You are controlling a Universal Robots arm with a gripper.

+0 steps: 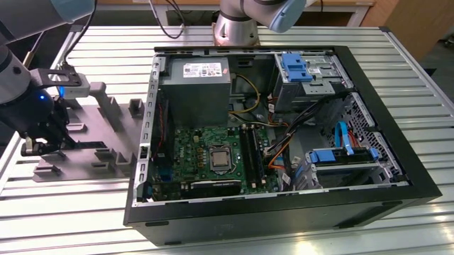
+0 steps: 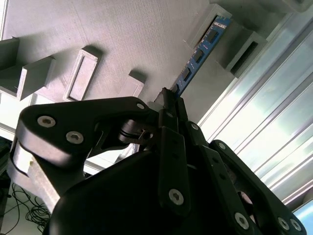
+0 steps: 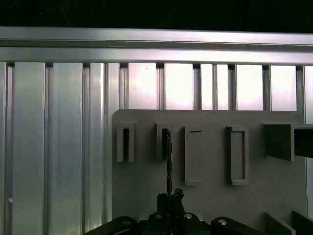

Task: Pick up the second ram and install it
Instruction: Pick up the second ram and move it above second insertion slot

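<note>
We are in the picking-up step. In the exterior view the arm's black gripper is low over the grey moulded plastic tray, which lies on the slatted aluminium table at about nine o'clock from the open black computer case.

In the second wrist view the fingers are drawn narrow and pinched on one end of the second ram, a thin, long blue circuit-board stick with small dark chips. The stick runs straight out from the fingertips, and its far end lies at one of the tray's raised slotted blocks. In the first wrist view we see the same stick edge-on, as a thin dark line from the fingertips to a narrow slot. We cannot tell whether that end is seated in the slot or has just come clear of it.

The green motherboard lies inside the case, its long black socket rails at roughly three o'clock from the processor socket and well apart from the gripper.

We judge the grasp made and the carry not yet begun. Any move from here calls for a straight pull along the slot with the pinch kept firm, since a sideways drag could bind or bend the thin board.
</note>
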